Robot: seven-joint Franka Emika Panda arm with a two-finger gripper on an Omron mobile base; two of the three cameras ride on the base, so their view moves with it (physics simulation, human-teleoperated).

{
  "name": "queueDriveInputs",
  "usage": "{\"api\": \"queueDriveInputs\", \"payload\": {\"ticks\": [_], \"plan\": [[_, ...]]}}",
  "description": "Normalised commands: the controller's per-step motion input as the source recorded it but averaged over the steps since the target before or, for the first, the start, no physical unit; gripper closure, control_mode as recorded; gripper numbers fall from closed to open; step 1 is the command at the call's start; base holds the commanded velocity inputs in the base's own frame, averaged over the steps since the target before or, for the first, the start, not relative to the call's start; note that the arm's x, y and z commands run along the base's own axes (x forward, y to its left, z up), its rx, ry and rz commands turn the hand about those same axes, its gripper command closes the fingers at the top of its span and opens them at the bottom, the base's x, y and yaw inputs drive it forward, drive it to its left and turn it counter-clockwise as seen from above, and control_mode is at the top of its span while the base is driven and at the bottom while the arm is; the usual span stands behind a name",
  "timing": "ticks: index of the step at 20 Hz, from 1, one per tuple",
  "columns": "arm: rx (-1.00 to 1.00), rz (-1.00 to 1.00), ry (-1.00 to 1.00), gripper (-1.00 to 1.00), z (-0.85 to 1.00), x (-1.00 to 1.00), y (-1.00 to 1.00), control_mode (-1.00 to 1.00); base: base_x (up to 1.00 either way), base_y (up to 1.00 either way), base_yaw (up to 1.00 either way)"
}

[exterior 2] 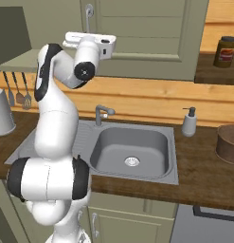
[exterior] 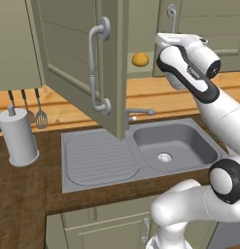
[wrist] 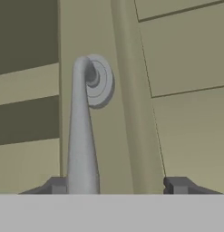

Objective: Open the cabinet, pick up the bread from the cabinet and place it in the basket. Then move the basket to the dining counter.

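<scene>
Hand view is showing you the gripper (wrist: 115,186) standing open around the right cabinet door's handle (wrist: 81,136), gripping nothing; the bread (exterior: 140,59) is sitting inside the cabinet (exterior: 82,58).

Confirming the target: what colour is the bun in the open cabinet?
Golden-orange; the bread shows best in the left base view.
</scene>
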Motion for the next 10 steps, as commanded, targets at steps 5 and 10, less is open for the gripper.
{"api": "queueDriveInputs", "payload": {"ticks": [5, 10], "plan": [[0.0, -0.03, 0.02, 1.0, -0.09, 0.58, -0.28, -1.0, 0.0, 0.0, 0.0], [0.0, -0.24, 0.29, 1.0, -0.03, 0.11, -0.96, -1.0, 0.0, 0.0, 0.0]]}}
